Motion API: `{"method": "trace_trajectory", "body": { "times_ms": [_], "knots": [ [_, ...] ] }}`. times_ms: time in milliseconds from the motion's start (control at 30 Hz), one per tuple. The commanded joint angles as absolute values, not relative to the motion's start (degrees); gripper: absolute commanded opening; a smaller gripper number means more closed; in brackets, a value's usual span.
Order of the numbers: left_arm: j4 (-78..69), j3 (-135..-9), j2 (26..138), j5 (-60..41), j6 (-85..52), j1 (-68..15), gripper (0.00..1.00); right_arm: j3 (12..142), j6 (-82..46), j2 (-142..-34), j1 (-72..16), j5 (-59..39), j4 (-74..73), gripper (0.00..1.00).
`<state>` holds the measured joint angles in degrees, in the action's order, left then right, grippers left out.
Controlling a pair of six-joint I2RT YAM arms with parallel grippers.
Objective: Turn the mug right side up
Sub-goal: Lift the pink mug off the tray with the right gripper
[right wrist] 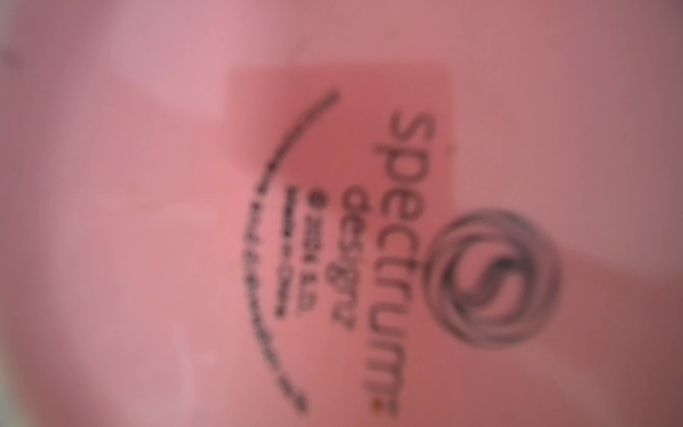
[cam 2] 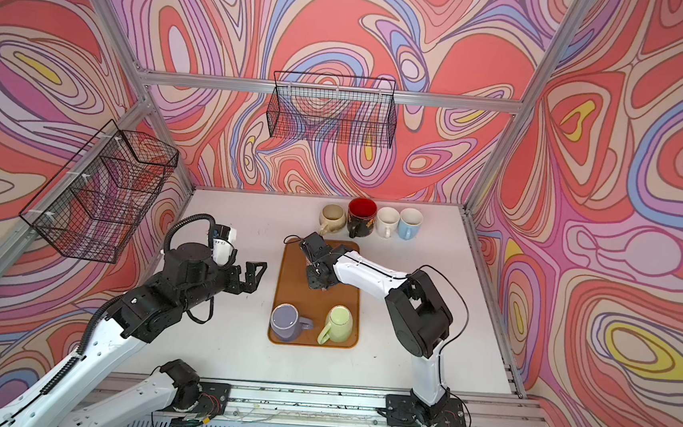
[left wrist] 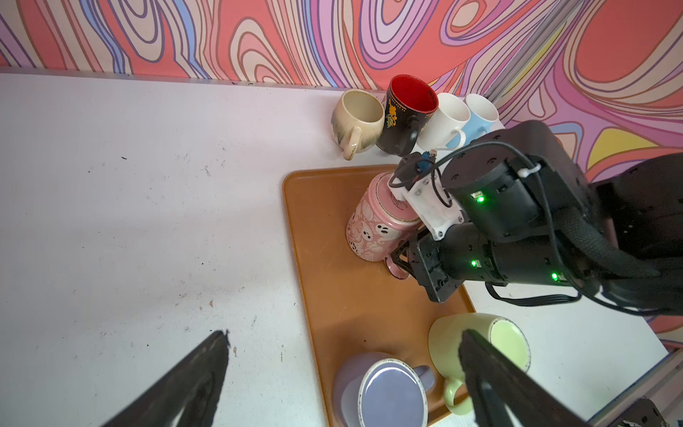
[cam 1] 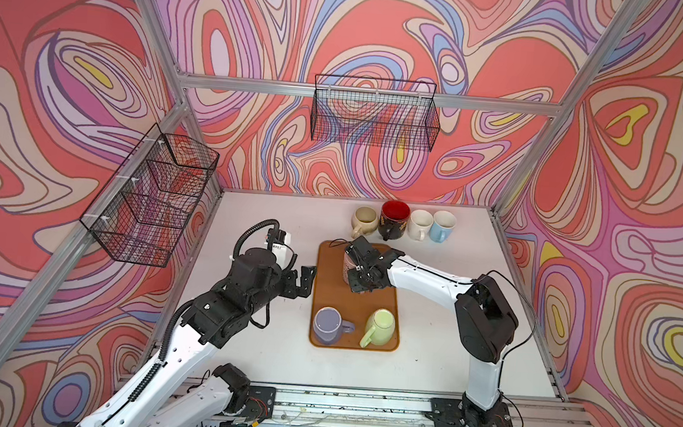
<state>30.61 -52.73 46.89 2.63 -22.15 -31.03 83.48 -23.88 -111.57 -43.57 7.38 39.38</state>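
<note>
Two grippers, one mug for your tally. Pink ghost-printed ceramic mug (left wrist: 373, 229): base up on the brown rectangular tray (left wrist: 332, 295), its handle right at the jaws of the right gripper (left wrist: 403, 258); whether they clamp it, you cannot tell. Left gripper (cam 1: 304, 280): jaws spread wide, well apart from the mug.

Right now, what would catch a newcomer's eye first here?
An upside-down pink mug stands on the brown tray in the middle of the table, with the right gripper at its handle. Four upright mugs line the table's back edge. Swirling pink wallpaper surrounds everything.
</note>
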Motion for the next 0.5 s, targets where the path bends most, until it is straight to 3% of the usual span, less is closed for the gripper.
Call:
{"method": "trace_trajectory", "body": {
  "times_ms": [0,233,467],
  "knots": [
    [29.98,-51.95,46.57,2.91,-22.3,-30.7,1.0,85.47,-23.42,-112.35,-43.39,9.2,40.77,0.29],
    [29.47,-51.88,46.82,2.63,-22.1,-30.72,1.0,85.86,-23.56,-111.91,-43.41,10.83,41.5,0.34],
    [29.76,-51.35,46.43,2.81,-22.23,-30.72,1.0,86.39,-23.61,-113.39,-43.41,11.14,41.53,0.3]
  ]
}}
